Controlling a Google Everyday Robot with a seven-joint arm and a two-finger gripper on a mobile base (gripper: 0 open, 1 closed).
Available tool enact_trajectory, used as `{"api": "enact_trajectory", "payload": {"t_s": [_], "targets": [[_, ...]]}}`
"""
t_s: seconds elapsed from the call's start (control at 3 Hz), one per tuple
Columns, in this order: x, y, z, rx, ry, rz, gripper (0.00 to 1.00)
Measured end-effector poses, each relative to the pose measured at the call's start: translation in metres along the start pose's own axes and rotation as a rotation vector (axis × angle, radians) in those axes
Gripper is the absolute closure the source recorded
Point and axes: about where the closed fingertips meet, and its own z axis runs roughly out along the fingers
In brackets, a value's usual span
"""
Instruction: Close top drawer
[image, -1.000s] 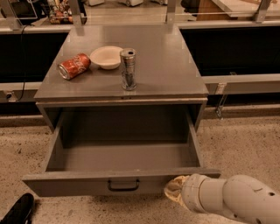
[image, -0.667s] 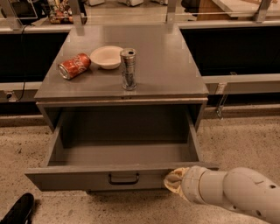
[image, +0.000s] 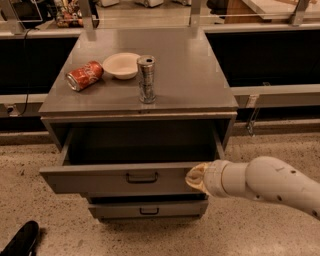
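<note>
The top drawer (image: 100, 179) is a wide grey drawer with a flat front panel and a small black pull handle (image: 142, 177) at its centre. It stands partly open under the cabinet top, with a dark gap behind the front. My gripper (image: 192, 178) comes in from the right on a white arm (image: 265, 184) and presses against the right part of the drawer front, right of the handle.
On the grey cabinet top (image: 200, 75) lie a red soda can on its side (image: 84, 75), a white bowl (image: 121, 65) and an upright silver can (image: 146, 79). A narrower lower drawer front (image: 147, 208) shows below. A black object (image: 20, 240) lies on the speckled floor at bottom left.
The top drawer has slid inward a good way. My gripper has moved forward with its front panel, staying against the right part of it.
</note>
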Motion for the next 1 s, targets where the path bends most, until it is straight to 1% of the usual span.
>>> {"api": "enact_trajectory", "payload": {"t_s": [0.33,0.67,1.0], "targets": [[-0.009,-0.034,0.021,-0.001,-0.015,-0.063,1.0],[-0.018,-0.068,0.053,-0.024,-0.023,-0.127,1.0],[-0.011,-0.07,0.061,-0.033,-0.031,-0.111,1.0]]}}
